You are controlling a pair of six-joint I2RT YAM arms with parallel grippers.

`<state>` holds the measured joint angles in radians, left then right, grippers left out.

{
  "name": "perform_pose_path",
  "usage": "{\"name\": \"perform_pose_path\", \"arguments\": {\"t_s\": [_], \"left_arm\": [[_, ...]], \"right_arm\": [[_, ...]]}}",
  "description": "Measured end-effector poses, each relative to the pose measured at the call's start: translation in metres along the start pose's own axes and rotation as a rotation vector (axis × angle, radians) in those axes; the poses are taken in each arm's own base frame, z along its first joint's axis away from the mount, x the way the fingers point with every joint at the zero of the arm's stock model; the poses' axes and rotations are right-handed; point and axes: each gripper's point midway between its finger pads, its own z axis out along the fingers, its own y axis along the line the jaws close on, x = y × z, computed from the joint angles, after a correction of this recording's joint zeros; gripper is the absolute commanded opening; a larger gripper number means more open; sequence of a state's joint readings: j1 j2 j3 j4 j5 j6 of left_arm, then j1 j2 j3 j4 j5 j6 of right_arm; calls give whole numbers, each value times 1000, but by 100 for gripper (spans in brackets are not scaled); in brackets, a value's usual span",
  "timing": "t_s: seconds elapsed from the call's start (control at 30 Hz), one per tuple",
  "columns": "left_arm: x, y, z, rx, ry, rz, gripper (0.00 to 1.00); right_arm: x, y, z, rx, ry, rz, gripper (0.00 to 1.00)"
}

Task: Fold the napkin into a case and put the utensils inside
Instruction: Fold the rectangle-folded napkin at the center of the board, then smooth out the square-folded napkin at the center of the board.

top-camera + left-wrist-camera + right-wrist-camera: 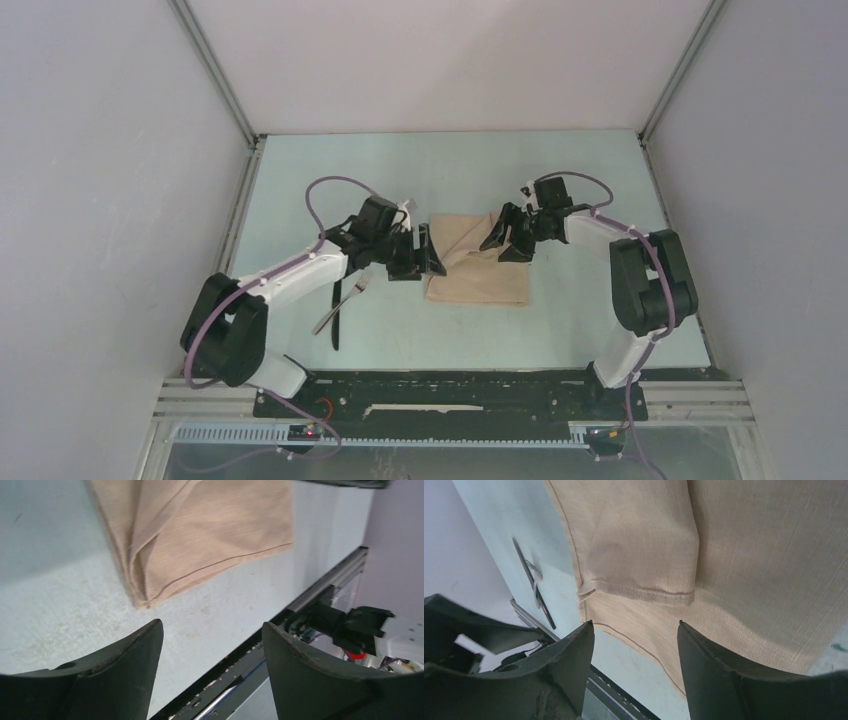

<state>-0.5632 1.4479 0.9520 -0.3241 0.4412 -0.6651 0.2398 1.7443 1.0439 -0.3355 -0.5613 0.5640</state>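
Pale blue-green counter (570, 180) inside white walls carried the napkin (478, 282), partly folded and lying flat near its middle. The top view took in both arms at once: the left end effector (430, 252) at the napkin's left edge, and the right end effector (508, 240) over its far right part. Left of the napkin, well apart from it, lay the black knife (335, 335) with the silver fork (352, 293) crossed over it. The right wrist view caught these 2 small beyond the napkin's hem.

The left wrist view showed a layered, stitched corner of the napkin. The left end effector's 2 fingers (125, 670) were spread wide over bare counter short of that corner, gripping nothing. In the right wrist view an overlapping flap and crease ran across the napkin. The right end effector's fingers stood apart over the cloth with nothing pinched. Whether their tips touched the napkin could not be told.
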Motion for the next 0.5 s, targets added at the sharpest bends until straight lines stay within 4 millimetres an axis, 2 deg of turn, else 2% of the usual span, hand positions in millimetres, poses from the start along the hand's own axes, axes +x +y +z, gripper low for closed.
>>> {"name": "perform_pose_path", "arguments": {"t_s": [0.07,0.2,0.37,0.5], "left_arm": [[9,14,8,-43,21,-15,77],[16,37,19,-119,41,-42,69],[21,52,30,-170,64,-64,55],[25,60,37,-195,77,-80,47]], "right_arm": [[-6,0,1,-24,-9,1,69],[-15,-5,5,-53,-16,10,67],[-20,-15,7,-64,-12,32,67],[-24,-16,6,-78,-18,30,61]]}}
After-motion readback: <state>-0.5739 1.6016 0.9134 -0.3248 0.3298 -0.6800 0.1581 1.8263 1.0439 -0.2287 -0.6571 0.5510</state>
